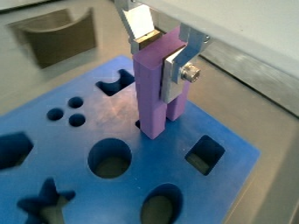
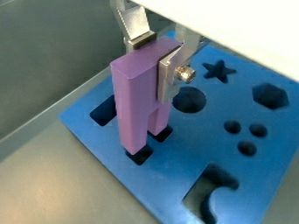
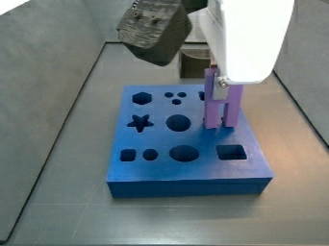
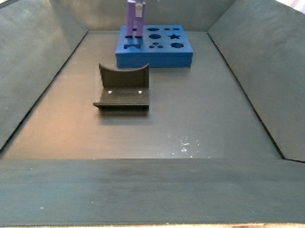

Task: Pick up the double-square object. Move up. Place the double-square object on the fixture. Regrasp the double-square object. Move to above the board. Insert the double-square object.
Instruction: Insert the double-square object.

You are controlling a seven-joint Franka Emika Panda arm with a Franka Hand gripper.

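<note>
My gripper is shut on the light-purple double-square object and holds it upright over the blue board. The object's lower end is just above two dark cut-outs near the board's edge, as both wrist views show. In a side view the gripper hangs below the white arm, with the object upright at the board's right side. In a side view the object rises above the board at the far end. The olive-brown fixture stands apart on the floor, empty.
The board has other open cut-outs: a star, a round hole, a square and a hexagon. Sloping grey walls enclose the floor. The fixture also shows behind the board in a wrist view.
</note>
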